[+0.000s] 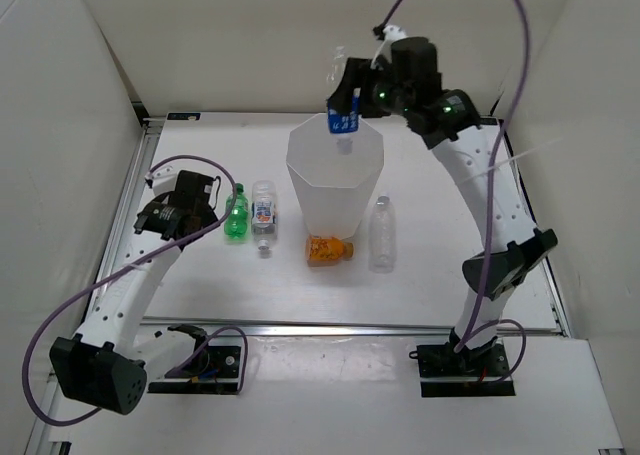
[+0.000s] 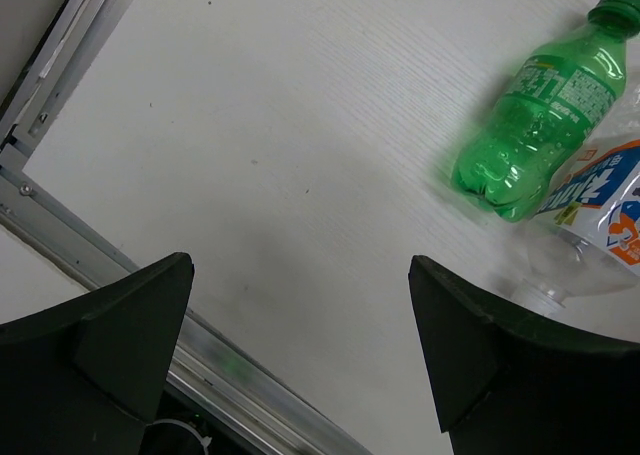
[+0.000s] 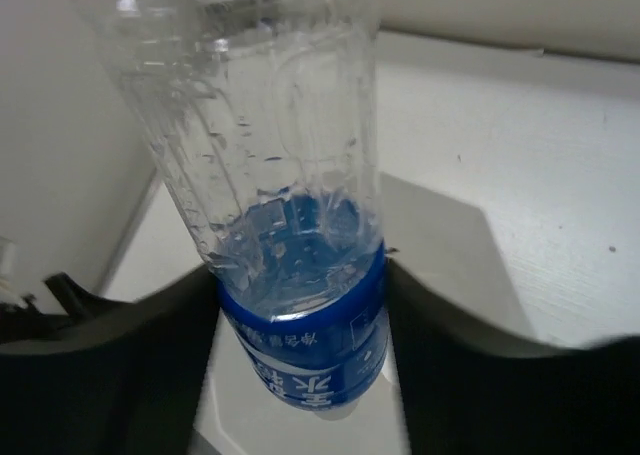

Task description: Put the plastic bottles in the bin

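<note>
Right gripper [image 3: 300, 315]: opening to release the blue-label bottle [image 3: 285, 205], which is over the bin's [image 1: 335, 200] far rim, upper centre of the top view.
Left gripper [image 2: 300, 345]: jaws apart, near the green bottle [image 1: 236, 216].
Green and red-label bottle [image 1: 264, 213]: laid side by side, left of the bin.
Orange bottle [image 1: 329, 249]: laid below the bin.
Clear bottle [image 1: 382, 233]: laid right of the bin.

Five bottles: one green bottle [image 1: 235, 215], one red-white-label bottle [image 1: 264, 213], one orange bottle [image 1: 328, 248], one plain clear bottle [image 1: 382, 233], one blue-label bottle [image 1: 343, 121]. One bin [image 1: 335, 203]. Two arms: left arm [image 1: 140, 285], right arm [image 1: 490, 195].
</note>
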